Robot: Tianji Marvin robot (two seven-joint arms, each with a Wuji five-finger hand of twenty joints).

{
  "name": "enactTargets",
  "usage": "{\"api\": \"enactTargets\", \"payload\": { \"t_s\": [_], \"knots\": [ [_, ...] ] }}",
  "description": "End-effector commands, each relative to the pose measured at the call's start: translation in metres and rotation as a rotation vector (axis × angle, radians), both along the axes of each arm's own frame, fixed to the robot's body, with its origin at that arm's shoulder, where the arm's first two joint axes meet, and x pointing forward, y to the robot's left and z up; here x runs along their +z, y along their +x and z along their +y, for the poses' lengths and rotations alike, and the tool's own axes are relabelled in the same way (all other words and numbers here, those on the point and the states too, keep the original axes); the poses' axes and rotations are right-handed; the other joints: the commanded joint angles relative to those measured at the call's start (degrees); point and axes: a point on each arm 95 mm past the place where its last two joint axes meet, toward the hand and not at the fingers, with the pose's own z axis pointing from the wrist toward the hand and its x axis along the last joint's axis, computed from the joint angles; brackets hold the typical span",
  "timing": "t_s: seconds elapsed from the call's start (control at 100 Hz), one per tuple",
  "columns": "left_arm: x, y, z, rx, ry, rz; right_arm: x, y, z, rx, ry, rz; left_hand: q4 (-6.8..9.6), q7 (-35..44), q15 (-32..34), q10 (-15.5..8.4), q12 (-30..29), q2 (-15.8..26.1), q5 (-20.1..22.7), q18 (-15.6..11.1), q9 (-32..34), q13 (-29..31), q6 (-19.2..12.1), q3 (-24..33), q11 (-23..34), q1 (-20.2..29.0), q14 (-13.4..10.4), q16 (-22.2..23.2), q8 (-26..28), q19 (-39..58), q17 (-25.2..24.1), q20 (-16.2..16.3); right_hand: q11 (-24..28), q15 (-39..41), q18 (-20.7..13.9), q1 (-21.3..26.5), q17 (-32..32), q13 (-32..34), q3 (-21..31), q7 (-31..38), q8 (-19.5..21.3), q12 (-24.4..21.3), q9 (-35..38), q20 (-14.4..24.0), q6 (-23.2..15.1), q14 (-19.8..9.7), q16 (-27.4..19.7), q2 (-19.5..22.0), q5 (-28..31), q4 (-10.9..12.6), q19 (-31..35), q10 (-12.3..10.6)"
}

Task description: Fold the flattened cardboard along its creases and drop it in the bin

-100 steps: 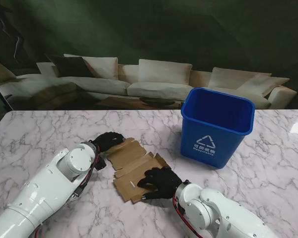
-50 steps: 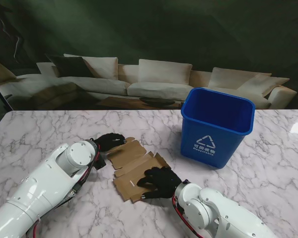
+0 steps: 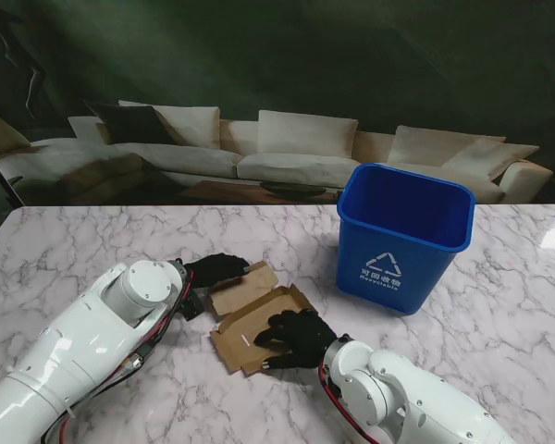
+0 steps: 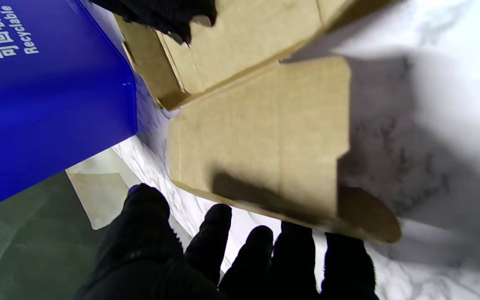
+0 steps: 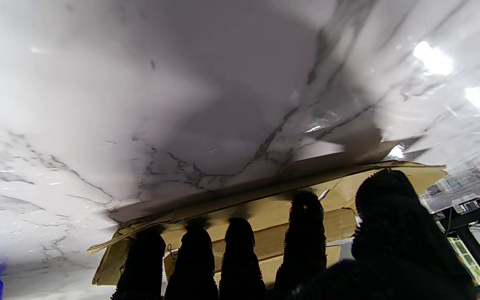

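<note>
The brown cardboard (image 3: 270, 313) lies on the marble table, left of the blue bin (image 3: 402, 236). My left hand (image 3: 217, 269) has its black fingers (image 4: 290, 246) spread against the edge of the cardboard's far left panel (image 4: 261, 137), which stands tilted up off the table; the thumb is apart and nothing is gripped. My right hand (image 3: 296, 338) lies flat and open on the near part of the cardboard (image 5: 423, 175), fingers (image 5: 240, 250) spread, pinning it down. The right hand's fingertips (image 4: 161, 12) also show in the left wrist view.
The bin (image 4: 36, 96) stands upright at the right, about a hand's width from the cardboard. The marble table (image 3: 92, 240) stretches out to the left and far side. A sofa (image 3: 296, 148) stands beyond the table's far edge.
My left hand has moved right, pushing the far left panel up off the table and folding it toward the right hand. The cardboard now looks narrower. The right hand has stayed put.
</note>
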Motion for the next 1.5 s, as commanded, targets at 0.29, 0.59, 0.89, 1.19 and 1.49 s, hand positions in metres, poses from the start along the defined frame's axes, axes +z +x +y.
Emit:
{"api": "enactTargets", "payload": {
  "t_s": [0.29, 0.59, 0.89, 1.19, 1.49],
  "knots": [
    [-0.017, -0.023, -0.018, -0.021, -0.091, 0.073, -0.031, -0.011, -0.014, -0.024, -0.072, 0.08, 0.23, -1.0, 7.73, 0.58, 0.6, 2.98, -2.05, 3.85, -1.22, 6.45, -0.23, -0.54, 0.08, -1.41, 9.62, 2.02, -0.76, 3.5, 1.45, 1.38, 2.63, -1.64, 2.28, -1.63, 1.38, 0.52, -0.71, 5.1, 1.76, 0.75, 1.11, 0.33, 11.28, 0.19, -0.28, 2.15, 2.93, 1.01, 1.92, 4.08],
    [0.016, -0.03, -0.022, -0.043, -0.188, -0.033, -0.032, -0.011, -0.015, -0.026, -0.079, 0.085, 0.25, -0.88, 9.0, 0.56, 0.73, 3.0, -2.04, 3.88, -0.85, 7.27, -0.48, -0.54, 0.27, -1.44, 9.56, 2.96, -0.83, 6.35, 2.44, 2.59, 2.54, -1.63, 2.29, -1.63, 1.39, 0.49, -0.62, 4.94, 1.85, 0.7, 1.08, 0.35, 11.37, 0.24, -0.29, 2.19, 2.93, 1.01, 1.85, 4.22],
    [0.026, -0.03, -0.023, -0.026, -0.218, -0.085, -0.033, -0.01, -0.015, -0.022, -0.08, 0.088, 0.27, -1.09, 10.26, 5.19, 1.17, 2.5, -2.8, 1.96, -0.86, 8.97, -0.14, -0.49, 0.51, -0.82, 8.51, 4.11, -0.9, 10.33, 5.51, 4.16, 2.57, -1.63, 2.45, -1.67, 1.35, 0.49, -0.61, 4.89, 1.97, 0.71, 1.09, 0.33, 11.33, 0.37, -0.29, 2.21, 2.97, 1.0, 1.74, 4.19],
    [0.028, -0.039, -0.034, -0.021, -0.303, -0.1, -0.034, -0.01, -0.015, -0.025, -0.082, 0.089, 0.45, -2.07, 5.89, 2.73, 7.5, 2.6, -5.92, 2.72, 12.77, 6.46, 0.82, -0.48, 4.43, -0.76, 8.55, 1.67, -1.19, 6.41, 2.86, 1.22, 2.6, -1.63, 2.52, -1.65, 1.36, 0.52, -0.59, 4.84, 2.07, 0.72, 1.13, 0.34, 11.36, 0.43, -0.29, 2.23, 2.96, 1.0, 1.71, 4.18],
    [0.041, -0.048, -0.042, -0.056, -0.359, -0.169, -0.035, -0.008, -0.016, -0.027, -0.086, 0.09, 0.55, -1.13, 1.35, -0.49, 15.26, 2.23, -3.7, 4.52, 17.46, 3.64, -0.22, -0.42, 5.42, -0.38, 4.72, -2.15, -0.94, -5.76, -2.64, -2.25, 2.63, -1.64, 2.54, -1.52, 1.4, 0.48, -0.55, 4.69, 2.1, 0.74, 1.08, 0.35, 11.72, 0.9, -0.3, 2.27, 2.74, 1.02, 1.72, 4.8]
  ]
}}
